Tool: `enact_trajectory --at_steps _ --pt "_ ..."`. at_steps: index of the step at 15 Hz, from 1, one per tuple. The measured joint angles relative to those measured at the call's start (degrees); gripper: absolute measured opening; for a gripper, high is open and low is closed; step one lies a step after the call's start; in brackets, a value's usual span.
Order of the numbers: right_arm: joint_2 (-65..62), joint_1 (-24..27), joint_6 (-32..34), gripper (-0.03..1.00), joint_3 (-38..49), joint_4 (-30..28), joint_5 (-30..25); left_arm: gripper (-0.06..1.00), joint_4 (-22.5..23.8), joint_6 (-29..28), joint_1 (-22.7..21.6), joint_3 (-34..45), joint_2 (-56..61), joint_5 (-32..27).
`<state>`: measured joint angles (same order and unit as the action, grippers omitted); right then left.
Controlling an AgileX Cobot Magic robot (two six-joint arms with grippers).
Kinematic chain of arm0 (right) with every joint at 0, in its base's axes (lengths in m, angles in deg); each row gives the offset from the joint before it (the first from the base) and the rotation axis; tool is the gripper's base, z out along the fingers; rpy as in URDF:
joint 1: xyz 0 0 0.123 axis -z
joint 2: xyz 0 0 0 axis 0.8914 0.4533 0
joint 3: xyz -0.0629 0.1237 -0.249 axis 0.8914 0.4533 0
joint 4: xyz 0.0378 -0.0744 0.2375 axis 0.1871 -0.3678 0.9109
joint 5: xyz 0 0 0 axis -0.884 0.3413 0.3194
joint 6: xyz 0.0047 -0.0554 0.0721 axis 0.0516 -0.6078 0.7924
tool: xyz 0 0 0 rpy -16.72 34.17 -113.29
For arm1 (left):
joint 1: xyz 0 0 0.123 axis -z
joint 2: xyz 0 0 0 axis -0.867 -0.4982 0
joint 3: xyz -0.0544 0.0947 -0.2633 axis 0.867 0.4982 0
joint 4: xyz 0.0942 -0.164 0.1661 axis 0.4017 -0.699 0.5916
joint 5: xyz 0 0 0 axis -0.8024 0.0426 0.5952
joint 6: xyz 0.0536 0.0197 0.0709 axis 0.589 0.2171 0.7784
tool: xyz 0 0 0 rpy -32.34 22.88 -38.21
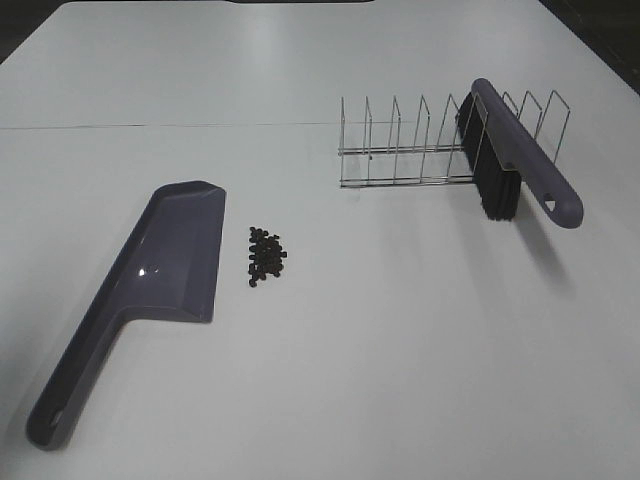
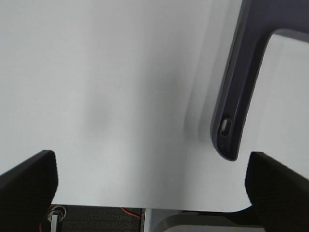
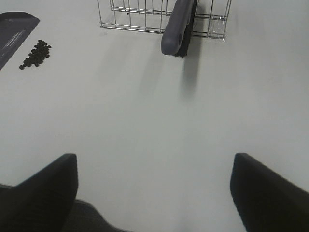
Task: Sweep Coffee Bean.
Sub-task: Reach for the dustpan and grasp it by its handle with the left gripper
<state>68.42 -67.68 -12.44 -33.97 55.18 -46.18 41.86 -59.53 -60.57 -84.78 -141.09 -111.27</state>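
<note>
Down at the near left of the bench (image 1: 400, 380), the left jaws stand wide apart and hold nothing. Just past them lies the handle end of the dustpan (image 2: 236, 96). The right jaws are on the near right side. They are wide apart too and hold nothing, with the white bench top between them.

One dustpan lies flat on the left of the bench. It is purple-grey, smooth and shiny, like plastic. It has a flat scoop at the far end and a long handle that runs to the near left. The handle end is round and has one small hole in it.

The coffee bean (image 1: 265, 255) pile sits just to the right of the scoop, close to its open side. It is one small heap of tiny dark oval beans, too many to count.

Farther away on the right stands one wire rack (image 1: 400, 150). It is thin shiny metal with a row of upright loops.

One brush (image 1: 520, 165) leans tilted across the right part of the rack. Its handle is purple-grey and smooth, with one hole near the end. Its bristles are black and thick.
</note>
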Motion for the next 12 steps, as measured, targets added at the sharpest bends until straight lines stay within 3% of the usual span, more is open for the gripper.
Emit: enact_trajectory --at_steps 7,12 --pt "0.0 0.0 0.0 0.76 0.0 0.0 0.0 0.98 -4.4 1.6 0.0 -7.7 -12.1 0.6" --pt "0.0 0.0 0.0 0.76 0.0 0.0 0.0 0.98 -7.3 2.8 0.6 -8.6 -17.6 3.2"
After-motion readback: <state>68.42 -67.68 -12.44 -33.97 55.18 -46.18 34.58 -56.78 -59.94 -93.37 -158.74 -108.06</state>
